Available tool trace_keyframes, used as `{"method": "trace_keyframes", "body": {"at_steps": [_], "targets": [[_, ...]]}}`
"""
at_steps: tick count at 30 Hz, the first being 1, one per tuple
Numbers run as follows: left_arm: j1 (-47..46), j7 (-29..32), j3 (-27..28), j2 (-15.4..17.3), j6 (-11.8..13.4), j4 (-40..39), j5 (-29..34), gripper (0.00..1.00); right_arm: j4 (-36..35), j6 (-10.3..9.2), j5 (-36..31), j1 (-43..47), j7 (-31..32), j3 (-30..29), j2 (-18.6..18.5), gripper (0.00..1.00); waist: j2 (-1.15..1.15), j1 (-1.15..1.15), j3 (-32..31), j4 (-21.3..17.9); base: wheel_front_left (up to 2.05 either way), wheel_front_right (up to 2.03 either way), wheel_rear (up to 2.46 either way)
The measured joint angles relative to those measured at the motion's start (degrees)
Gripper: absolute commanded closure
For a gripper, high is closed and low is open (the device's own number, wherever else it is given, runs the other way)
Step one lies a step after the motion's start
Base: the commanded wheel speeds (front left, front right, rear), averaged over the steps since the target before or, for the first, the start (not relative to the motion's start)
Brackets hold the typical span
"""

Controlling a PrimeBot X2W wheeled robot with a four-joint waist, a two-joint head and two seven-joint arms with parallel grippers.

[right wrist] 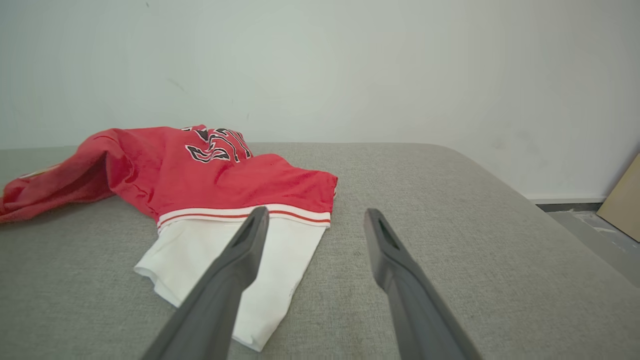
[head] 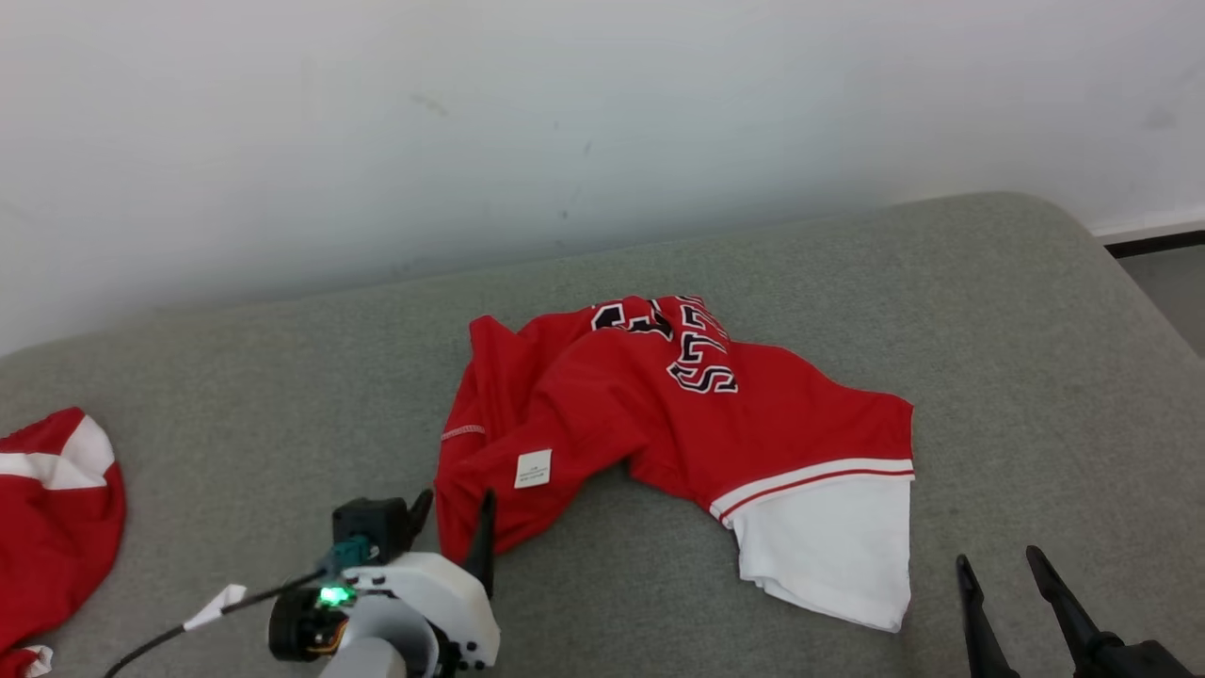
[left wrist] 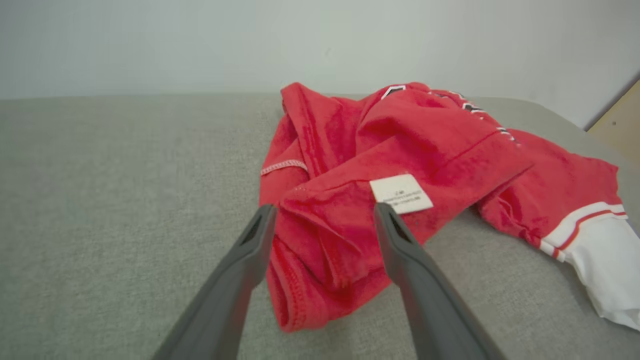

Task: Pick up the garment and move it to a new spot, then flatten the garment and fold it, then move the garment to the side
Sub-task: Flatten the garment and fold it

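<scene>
Plain indoor room: grey upholstered couch (head: pixel 988 311), bare white wall (head: pixel 565 113).

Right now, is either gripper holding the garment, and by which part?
Nothing is held. The left gripper is open; its fingers flank a bunched red edge of the garment. The right gripper is open, apart from it.

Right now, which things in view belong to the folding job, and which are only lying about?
For the job:
- red garment, crumpled on the grey cushion
- left pincer, open at the garment's near edge
- right pincer, open near its white part

Lying about:
- other red and white cloth, at the far left
</scene>
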Motion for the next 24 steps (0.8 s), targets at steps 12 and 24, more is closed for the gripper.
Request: {"method": "trace_keyframes", "body": {"at_steps": [12,24], "targets": [[-7.2,2.9,1.1,0.0,0.2,11.1,-3.6,0.0,0.5,0.0,0.2,-0.5,0.0,0.3,0.4,0.0,0.0,0.0,2.0,-2.2,0.0,0.0,0.0],[-10.5,4.1,-1.3,0.0,0.1,15.0,-7.0,0.4,1.3,0.0,0.6,-1.4,0.0,1.5,1.1,0.0,0.0,0.0,3.0,-3.2,0.0,0.0,0.0]]}}
